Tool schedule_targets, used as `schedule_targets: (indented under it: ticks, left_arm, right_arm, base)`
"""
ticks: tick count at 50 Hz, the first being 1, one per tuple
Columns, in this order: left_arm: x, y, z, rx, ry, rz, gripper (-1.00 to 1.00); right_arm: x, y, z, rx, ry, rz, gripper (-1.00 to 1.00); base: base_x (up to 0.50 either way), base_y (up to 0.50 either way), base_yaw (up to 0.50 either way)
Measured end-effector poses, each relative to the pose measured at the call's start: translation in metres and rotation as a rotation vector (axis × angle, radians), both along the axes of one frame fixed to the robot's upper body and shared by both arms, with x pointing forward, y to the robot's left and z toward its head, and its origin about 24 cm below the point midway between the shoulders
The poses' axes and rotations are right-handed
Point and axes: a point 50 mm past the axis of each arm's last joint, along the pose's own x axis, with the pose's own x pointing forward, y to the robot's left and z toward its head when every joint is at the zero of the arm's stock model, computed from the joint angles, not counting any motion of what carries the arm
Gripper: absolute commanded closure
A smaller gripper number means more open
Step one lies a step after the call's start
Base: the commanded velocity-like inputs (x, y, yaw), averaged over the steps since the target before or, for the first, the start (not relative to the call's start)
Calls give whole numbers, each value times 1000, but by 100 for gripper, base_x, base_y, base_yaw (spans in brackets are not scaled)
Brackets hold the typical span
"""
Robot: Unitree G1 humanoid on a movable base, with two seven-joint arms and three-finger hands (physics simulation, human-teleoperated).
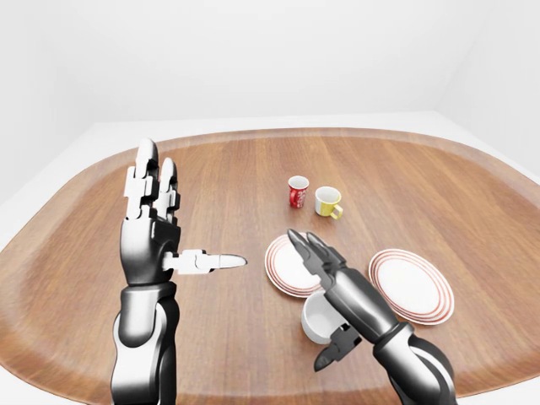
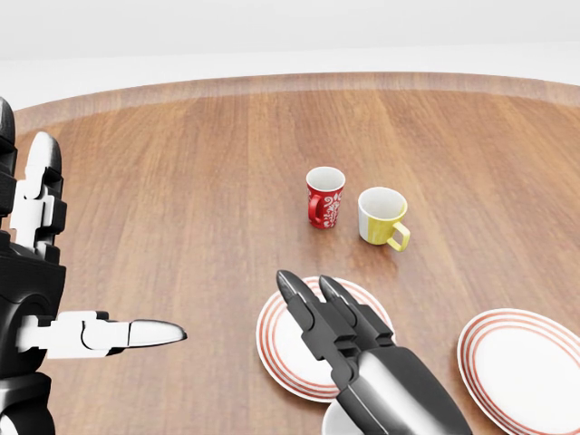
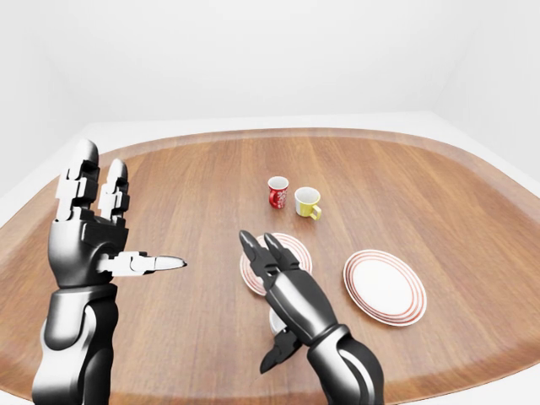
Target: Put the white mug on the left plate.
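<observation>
The white mug [image 1: 317, 321] stands on the table just below the left plate [image 1: 281, 267], a white plate with red rings, in the left-eye view. My right hand [image 1: 314, 297] is open beside the mug. Its palm is at the mug's right side, its fingers [image 1: 305, 249] stretch up over the plate, and its thumb [image 1: 334, 354] hangs below the mug. I cannot tell whether it touches the mug. In the head view only a sliver of the mug [image 2: 330, 422] shows under the arm. My left hand [image 1: 181, 219] is raised at the left, open and holding nothing.
A red patterned mug [image 1: 297, 191] and a white-and-yellow mug [image 1: 328, 202] stand side by side above the left plate. A second red-ringed plate [image 1: 411, 284] lies at the right. The oval wooden table [image 1: 236, 186] has a raised rim.
</observation>
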Motion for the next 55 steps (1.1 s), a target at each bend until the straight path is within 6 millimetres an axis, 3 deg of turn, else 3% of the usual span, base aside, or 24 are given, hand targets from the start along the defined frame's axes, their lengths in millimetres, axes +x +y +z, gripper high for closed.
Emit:
schedule_targets:
  ticks: [20,55]
  left_arm:
    - [0,0,0,0,0,0,-100]
    - [0,1,1,-3,-6,1,-100]
  right_arm:
    - [2,-5,-17,-56,58,-57,-100]
    - [26,-8,-47,-95,130,-130,-100]
  base:
    - [0,0,0]
    - [0,0,0]
